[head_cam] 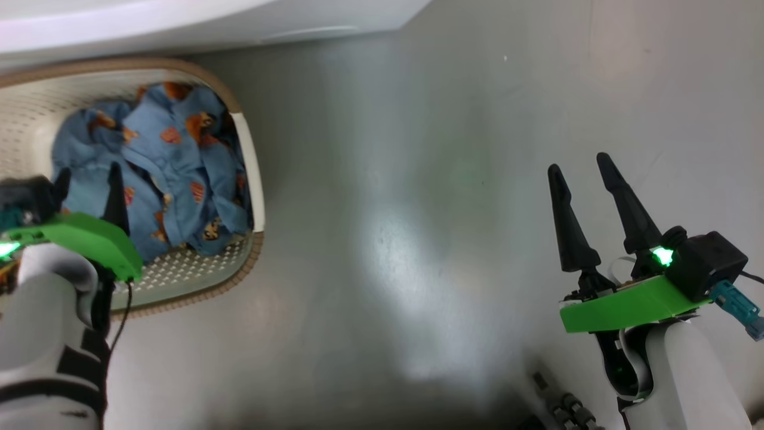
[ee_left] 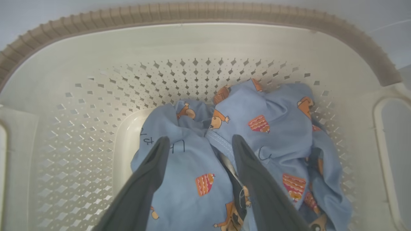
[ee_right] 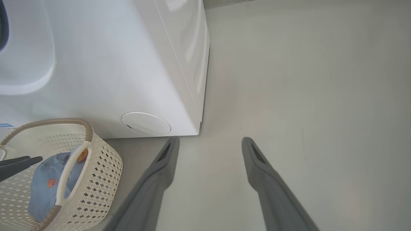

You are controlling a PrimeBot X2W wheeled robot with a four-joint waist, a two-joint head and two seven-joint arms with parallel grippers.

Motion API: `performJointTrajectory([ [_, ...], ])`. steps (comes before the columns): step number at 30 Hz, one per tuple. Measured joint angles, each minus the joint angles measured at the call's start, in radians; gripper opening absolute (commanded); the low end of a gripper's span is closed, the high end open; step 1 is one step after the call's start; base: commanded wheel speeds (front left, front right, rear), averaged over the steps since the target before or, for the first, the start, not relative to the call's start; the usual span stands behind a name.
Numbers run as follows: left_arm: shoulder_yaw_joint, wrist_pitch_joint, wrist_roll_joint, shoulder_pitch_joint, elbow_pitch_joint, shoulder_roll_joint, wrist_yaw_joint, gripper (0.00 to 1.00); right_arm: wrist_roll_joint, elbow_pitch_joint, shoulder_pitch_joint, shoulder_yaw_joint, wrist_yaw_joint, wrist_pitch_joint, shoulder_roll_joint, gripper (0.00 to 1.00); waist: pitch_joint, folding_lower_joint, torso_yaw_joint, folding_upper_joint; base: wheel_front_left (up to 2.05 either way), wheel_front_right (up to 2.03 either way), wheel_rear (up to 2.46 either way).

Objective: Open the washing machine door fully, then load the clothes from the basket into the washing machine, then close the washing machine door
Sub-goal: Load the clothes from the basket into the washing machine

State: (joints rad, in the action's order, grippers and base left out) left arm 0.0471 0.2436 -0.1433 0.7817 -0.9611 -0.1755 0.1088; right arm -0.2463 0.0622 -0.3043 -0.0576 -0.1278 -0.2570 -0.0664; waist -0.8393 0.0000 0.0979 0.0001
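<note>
Left gripper (head_cam: 88,179): fingers spread wide, nothing pinched, poised over basket (head_cam: 253,161). Clothes (head_cam: 173,161) heaped in basket, directly beneath and between its fingertips; contact unclear. Washing machine (head_cam: 179,24) beyond left gripper's tips, just past basket's far rim. Bare grey floor (head_cam: 418,239) between grippers. Right gripper (head_cam: 579,167): fingers spread, empty, above floor, well apart from basket. Machine's lower corner and small round white flap (ee_right: 146,124) ahead, left of its tips.

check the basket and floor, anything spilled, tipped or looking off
Nothing stands out. The basket sits upright by the washing machine, the clothes bunched inside it, none on the floor. The left gripper over the clothes and the right gripper over the floor are open.
</note>
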Motion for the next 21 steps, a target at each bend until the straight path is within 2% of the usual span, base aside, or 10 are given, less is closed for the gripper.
performJointTrajectory([
  [7,-0.002,-0.07,0.007,0.089,-0.144,-0.026,-0.049,1.0,0.0,-0.001,-0.005,-0.008,0.0,0.0,0.004,1.0,-0.048,0.0001,0.021,0.0,0.0,0.0,0.0],
  [12,-0.007,-0.077,0.008,0.131,-0.195,-0.042,-0.079,1.0,-0.002,-0.002,-0.007,-0.02,0.0,0.0,0.006,1.0,-0.069,0.0,0.031,0.0,0.0,0.0,0.0],
  [21,-0.018,-0.116,0.007,0.199,-0.257,-0.068,-0.068,1.0,-0.013,-0.01,-0.026,-0.027,0.0,0.0,0.009,1.0,-0.099,0.0,0.05,0.0,0.0,0.0,0.0],
])
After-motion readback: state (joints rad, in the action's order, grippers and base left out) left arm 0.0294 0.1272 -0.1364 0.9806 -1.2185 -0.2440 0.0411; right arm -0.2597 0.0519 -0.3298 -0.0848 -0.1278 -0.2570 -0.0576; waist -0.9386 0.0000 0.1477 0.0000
